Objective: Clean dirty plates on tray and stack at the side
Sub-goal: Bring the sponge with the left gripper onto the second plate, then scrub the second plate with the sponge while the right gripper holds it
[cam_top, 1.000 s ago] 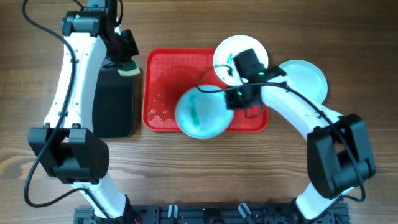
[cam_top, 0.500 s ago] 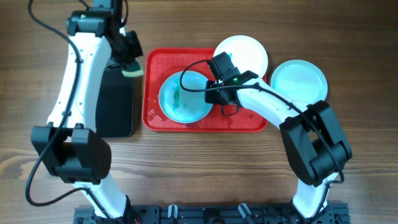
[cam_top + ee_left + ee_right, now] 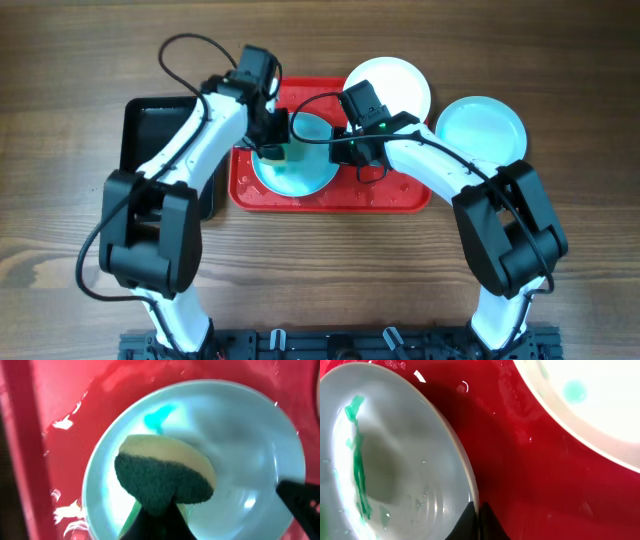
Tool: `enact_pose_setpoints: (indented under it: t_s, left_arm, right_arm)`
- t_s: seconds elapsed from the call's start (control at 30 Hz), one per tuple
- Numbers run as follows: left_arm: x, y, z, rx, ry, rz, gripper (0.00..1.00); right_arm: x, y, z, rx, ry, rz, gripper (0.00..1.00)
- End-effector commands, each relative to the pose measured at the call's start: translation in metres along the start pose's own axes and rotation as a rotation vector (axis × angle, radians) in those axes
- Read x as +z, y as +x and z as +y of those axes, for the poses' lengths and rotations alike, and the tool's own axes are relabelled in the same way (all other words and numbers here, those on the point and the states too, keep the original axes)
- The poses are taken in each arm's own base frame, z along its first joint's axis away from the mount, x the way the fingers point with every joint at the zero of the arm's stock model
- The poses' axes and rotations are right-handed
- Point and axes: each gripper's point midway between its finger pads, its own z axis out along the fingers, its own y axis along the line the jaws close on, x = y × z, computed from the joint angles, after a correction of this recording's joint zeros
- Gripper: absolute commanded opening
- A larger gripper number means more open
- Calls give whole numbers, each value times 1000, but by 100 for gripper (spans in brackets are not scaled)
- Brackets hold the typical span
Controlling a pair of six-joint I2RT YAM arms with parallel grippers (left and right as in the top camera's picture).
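Turquoise plate [image 3: 312,168] with a green smear sits in the left half of the red tray [image 3: 400,197], and the right jaws are pinched shut on its right rim, edge squeezed between the tips. The left jaws are clamped on a sponge [image 3: 165,477], scrubby side up over the plate's middle. The white plate [image 3: 390,85] overhangs the tray's far right corner, and the second turquoise plate [image 3: 482,125] is on the tabletop [image 3: 300,270] just beside it.

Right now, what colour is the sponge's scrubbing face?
Dark green; the sponge shows best in the left wrist view.
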Motion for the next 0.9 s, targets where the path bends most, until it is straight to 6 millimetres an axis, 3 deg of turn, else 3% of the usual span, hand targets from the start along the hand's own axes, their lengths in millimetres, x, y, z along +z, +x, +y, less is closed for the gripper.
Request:
enact_pose_setpoints:
  t_s: [0.0, 0.23, 0.37, 0.47, 0.57, 0.67, 0.73, 0.8, 0.87]
  left_arm:
    - [31, 11, 3, 23, 13, 35, 4]
    - [61, 18, 4, -39, 23, 78, 4]
    - [44, 33, -64, 185, 453, 142, 4]
    - [41, 34, -68, 214, 481, 137, 4]
    - [51, 24, -48, 174, 355, 106, 4]
    - [62, 9, 11, -73, -4, 41, 4]
    - [56, 1, 55, -238, -256, -43, 4]
    - [52, -2, 69, -290, -340, -84, 4]
    - [51, -2, 71, -291, -348, -87, 4]
  right_arm:
    - [6, 1, 3, -15, -19, 19, 4]
    - [6, 2, 4, -16, -27, 23, 4]
    - [6, 2, 4, -17, -26, 23, 4]
    - [6, 2, 4, -16, -27, 23, 4]
    - [6, 2, 4, -17, -26, 23, 4]
    - [6, 2, 4, -18, -27, 24, 4]
    - [6, 2, 4, -17, -27, 24, 4]
    - [6, 2, 4, -18, -26, 23, 4]
    - [6, 2, 4, -17, -26, 24, 4]
